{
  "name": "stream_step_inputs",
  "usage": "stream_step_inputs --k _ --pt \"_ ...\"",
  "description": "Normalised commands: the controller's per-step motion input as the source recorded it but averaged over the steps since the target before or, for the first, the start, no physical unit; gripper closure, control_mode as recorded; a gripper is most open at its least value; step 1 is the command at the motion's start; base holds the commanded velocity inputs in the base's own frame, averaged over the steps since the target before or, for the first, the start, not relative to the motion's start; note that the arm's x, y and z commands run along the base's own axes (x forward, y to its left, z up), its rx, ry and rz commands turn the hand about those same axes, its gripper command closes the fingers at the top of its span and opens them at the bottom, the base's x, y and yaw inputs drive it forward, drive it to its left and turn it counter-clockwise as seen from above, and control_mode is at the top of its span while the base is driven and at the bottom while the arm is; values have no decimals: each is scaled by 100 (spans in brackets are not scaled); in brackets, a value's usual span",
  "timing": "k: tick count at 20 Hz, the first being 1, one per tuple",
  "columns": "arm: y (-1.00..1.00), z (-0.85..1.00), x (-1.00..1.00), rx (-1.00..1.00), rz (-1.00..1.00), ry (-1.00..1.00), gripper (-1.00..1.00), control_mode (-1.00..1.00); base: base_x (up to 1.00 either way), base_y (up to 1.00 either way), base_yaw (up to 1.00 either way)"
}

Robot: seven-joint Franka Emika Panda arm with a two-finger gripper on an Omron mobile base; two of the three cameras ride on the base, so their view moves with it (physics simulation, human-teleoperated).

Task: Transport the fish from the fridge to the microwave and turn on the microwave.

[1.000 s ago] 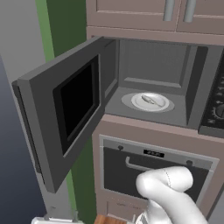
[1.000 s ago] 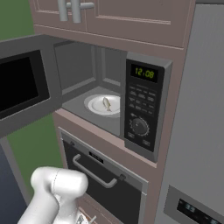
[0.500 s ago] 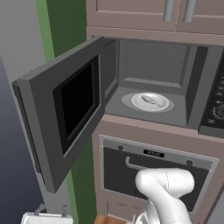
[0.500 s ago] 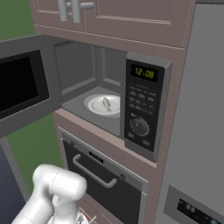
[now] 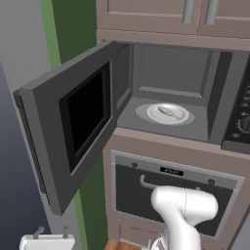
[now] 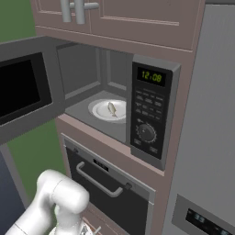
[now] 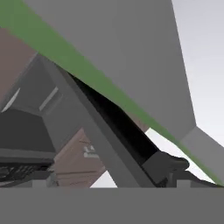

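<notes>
The fish (image 5: 168, 112) lies on the white plate (image 5: 155, 115) inside the microwave (image 6: 151, 114), so the transport part of the task looks complete; the fridge (image 6: 206, 137) stands just beside the microwave on its keypad side. The microwave door (image 5: 73, 122) is swung wide open. The step in hand is judged to be closing this door before the microwave is started. The gripper is released, its jaws spread wide and holding nothing; in the hand view a dark finger tip (image 7: 168, 164) sits low, clear of the open door. To close the door well, place the fingers on the outer face of the door near its free edge, away from the hinge, and push in an arc that follows the hinge, not in a straight line. Keep the arm (image 5: 183, 215) clear of the oven handle (image 6: 98, 181) below. Once the door is shut, press the start control on the keypad panel (image 6: 148, 117) with one finger tip.
</notes>
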Motion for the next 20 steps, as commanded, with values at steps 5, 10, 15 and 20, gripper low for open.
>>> stream_step_inputs --k 5,10,15,20 --pt "9 0 15 0 -14 -41 -100 -100 0 0 0" --pt "2 0 17 3 -19 -38 -100 -100 0 0 0" --pt "0 0 9 15 -24 -20 -100 -100 0 0 0" --pt "12 6 17 15 -27 -14 -100 -100 0 0 0"
